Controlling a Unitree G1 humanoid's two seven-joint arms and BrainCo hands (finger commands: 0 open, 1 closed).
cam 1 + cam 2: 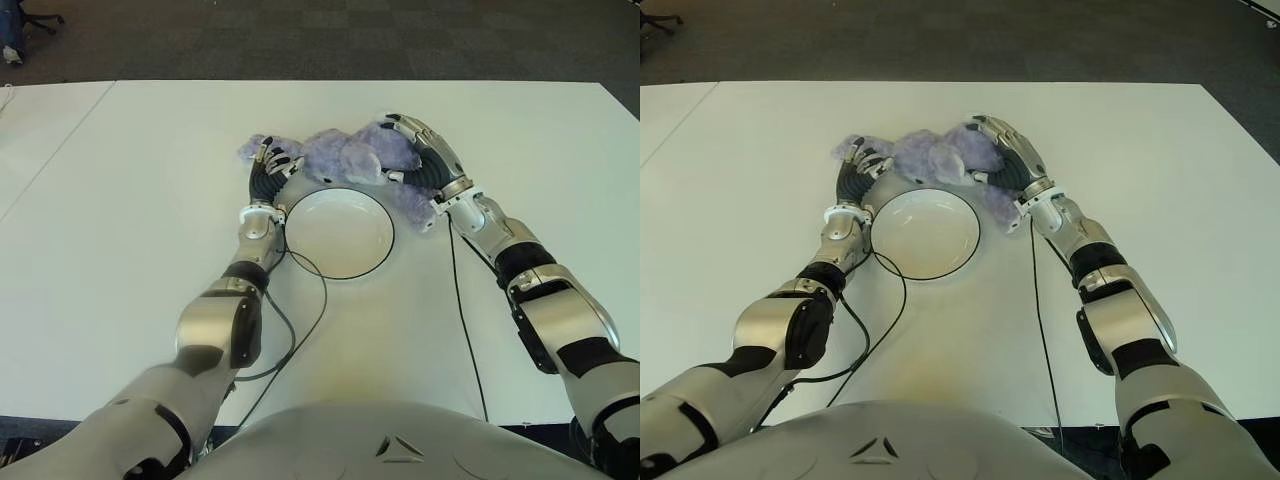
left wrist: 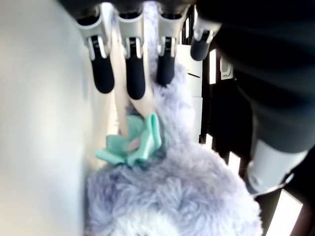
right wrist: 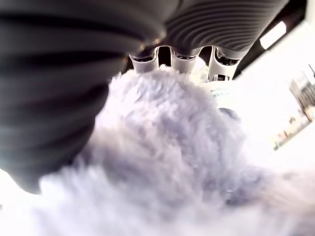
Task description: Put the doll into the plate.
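the doll (image 1: pixel 345 155), a pale purple plush, lies on the white surface (image 1: pixel 140 200) in the upper middle of the frame, along the far rim of the plate (image 1: pixel 340 233). its body spreads from upper left of the plate round to the plate's right edge, touching or overlapping the rim there; no part of it is seen in the plate's hollow. the plate is white with a dark rim line and sits at frame centre.

the left hand (image 1: pixel 270 165) is at the doll's left end, just beyond the plate's upper left rim. its wrist view shows the fingers (image 2: pixel 135 73) extended side by side over the fur, tips near a small teal bow (image 2: pixel 132 146) on the doll; the fingers lie against the plush but are not seen wrapped around it.

the right hand (image 1: pixel 425 150) is at the doll's right end, upper right of the plate. its wrist view shows the palm over the fur with the fingers (image 3: pixel 182 59) curled down over the far side of the plush, closed on it.

a black cable (image 1: pixel 300 330) runs from the left forearm across the surface below the plate. a second cable (image 1: pixel 462 310) runs along the right arm. dark carpet (image 1: pixel 320 40) lies beyond the surface's far edge.
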